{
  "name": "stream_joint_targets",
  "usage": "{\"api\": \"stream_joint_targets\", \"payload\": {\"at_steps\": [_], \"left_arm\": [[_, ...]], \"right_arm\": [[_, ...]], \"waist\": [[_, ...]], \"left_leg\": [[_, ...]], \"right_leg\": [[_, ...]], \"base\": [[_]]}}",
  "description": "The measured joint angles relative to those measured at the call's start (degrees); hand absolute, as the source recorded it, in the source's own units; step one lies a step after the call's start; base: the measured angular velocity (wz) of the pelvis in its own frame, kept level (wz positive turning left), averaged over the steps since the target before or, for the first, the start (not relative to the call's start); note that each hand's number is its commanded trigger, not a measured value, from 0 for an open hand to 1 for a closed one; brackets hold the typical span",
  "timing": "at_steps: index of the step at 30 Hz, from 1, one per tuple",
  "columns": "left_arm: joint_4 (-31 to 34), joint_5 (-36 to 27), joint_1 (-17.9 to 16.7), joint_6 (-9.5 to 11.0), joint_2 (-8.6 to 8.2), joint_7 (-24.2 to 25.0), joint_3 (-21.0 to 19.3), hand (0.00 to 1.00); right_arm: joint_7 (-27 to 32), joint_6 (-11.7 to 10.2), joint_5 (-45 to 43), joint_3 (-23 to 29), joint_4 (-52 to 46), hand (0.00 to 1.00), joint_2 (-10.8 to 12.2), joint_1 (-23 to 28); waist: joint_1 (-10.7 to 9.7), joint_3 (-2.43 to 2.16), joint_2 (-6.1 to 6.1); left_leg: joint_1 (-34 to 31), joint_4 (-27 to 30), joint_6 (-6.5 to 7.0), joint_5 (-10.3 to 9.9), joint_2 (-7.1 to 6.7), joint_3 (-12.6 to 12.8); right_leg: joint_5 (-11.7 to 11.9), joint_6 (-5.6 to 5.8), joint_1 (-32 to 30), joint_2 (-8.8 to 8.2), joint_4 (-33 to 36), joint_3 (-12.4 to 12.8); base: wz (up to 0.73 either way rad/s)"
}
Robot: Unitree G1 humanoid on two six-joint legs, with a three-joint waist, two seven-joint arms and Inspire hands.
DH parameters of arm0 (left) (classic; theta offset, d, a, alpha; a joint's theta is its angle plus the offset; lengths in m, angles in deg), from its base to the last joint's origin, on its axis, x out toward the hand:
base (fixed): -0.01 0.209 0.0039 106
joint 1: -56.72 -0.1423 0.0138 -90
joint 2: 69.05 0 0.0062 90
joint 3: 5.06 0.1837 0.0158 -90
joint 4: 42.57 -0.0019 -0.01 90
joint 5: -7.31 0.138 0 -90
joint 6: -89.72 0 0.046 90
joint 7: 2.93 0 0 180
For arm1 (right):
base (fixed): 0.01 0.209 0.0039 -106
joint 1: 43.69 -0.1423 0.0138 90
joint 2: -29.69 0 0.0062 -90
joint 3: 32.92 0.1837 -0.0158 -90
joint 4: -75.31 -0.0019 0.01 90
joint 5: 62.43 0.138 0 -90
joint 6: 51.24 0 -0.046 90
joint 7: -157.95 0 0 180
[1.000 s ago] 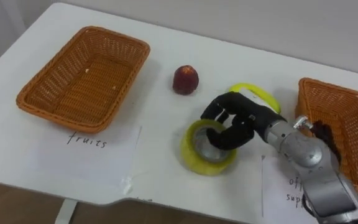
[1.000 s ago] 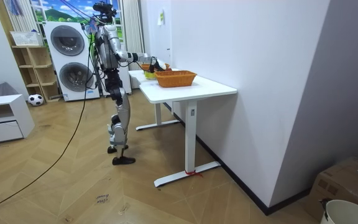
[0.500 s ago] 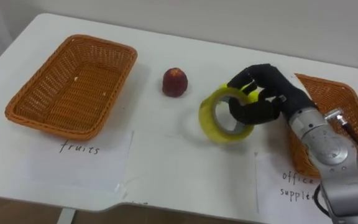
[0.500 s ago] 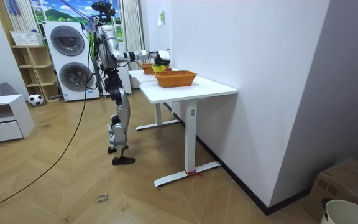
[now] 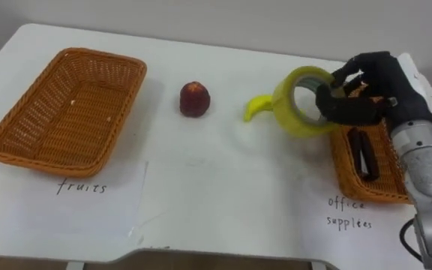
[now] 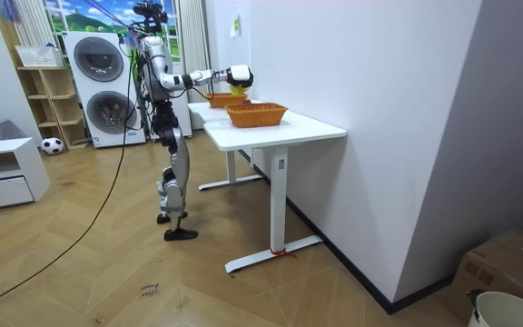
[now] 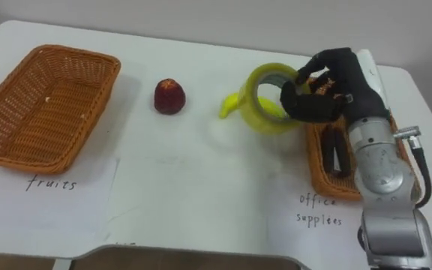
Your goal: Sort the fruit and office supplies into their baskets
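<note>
My right hand (image 5: 364, 88) (image 7: 334, 86) is shut on a yellow roll of tape (image 5: 300, 111) (image 7: 267, 99), held in the air just left of the office supplies basket (image 5: 343, 166) (image 7: 316, 172). A dark object (image 5: 361, 152) lies in that basket. A yellow banana (image 5: 256, 107) pokes out from behind the tape on the table. A red apple (image 5: 194, 99) (image 7: 169, 96) sits at mid-table. The fruits basket (image 5: 66, 112) (image 7: 36, 105) stands on the left with nothing in it. In the room view I stand at the table's long side with my right hand (image 6: 236, 76) raised over the baskets.
Paper labels lie in front of each basket: one (image 5: 81, 202) by the fruits basket, another (image 5: 349, 214) by the office supplies basket. The white table (image 5: 216, 187) has bare room in the middle and front. A wall runs behind its far edge.
My right hand has lifted the tape roll off the table and carried it right, toward the office supplies basket. The banana now shows behind it. The camera shifted right.
</note>
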Motion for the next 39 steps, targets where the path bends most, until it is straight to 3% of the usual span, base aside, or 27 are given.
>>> {"api": "stream_joint_targets", "payload": {"at_steps": [13, 19, 34, 39], "left_arm": [[-0.2, 0.0, -1.9, 0.0, -0.58, -0.1, -0.3, 0.0], [-0.4, -0.1, -1.9, 0.0, -0.69, -0.1, -0.3, 0.0], [-0.1, 0.0, -2.2, -0.1, -0.5, -0.8, -0.5, 0.0], [-0.1, -0.1, -2.3, -0.3, -0.54, -0.5, -2.5, 0.0]], "right_arm": [[3.6, -0.2, 4.3, 3.6, 3.1, 1.0, -2.6, 2.7], [4.8, -0.3, 5.0, 3.9, 5.0, 1.0, -3.6, 2.7], [8.0, -0.2, 6.3, 5.8, 11.9, 1.0, -3.6, 3.4], [8.5, -0.2, 6.9, 5.9, 12.0, 1.0, -3.6, 4.4]], "waist": [[-1.9, -0.65, 0.01], [-2.4, -0.61, -0.15], [-3.2, -0.41, -0.25], [-3.2, -0.36, -0.47]], "left_leg": [[0.1, -0.1, -0.01, 0.0, 0.47, 1.4], [0.1, -0.3, -0.02, 0.0, 0.57, 1.6], [0.3, -0.8, -0.04, 0.0, 0.66, 3.1], [0.1, -0.8, -0.05, 0.0, 0.62, 3.1]], "right_leg": [[0.1, -0.13, -0.7, 0.05, 0.3, 1.3], [0.1, -0.21, -0.8, 0.44, 0.2, 1.8], [0.2, -0.29, -1.7, 0.73, 0.1, 3.4], [0.2, -0.29, -1.7, 0.75, 0.1, 3.5]], "base": [[-0.05], [-0.01], [-0.05], [0.0]]}}
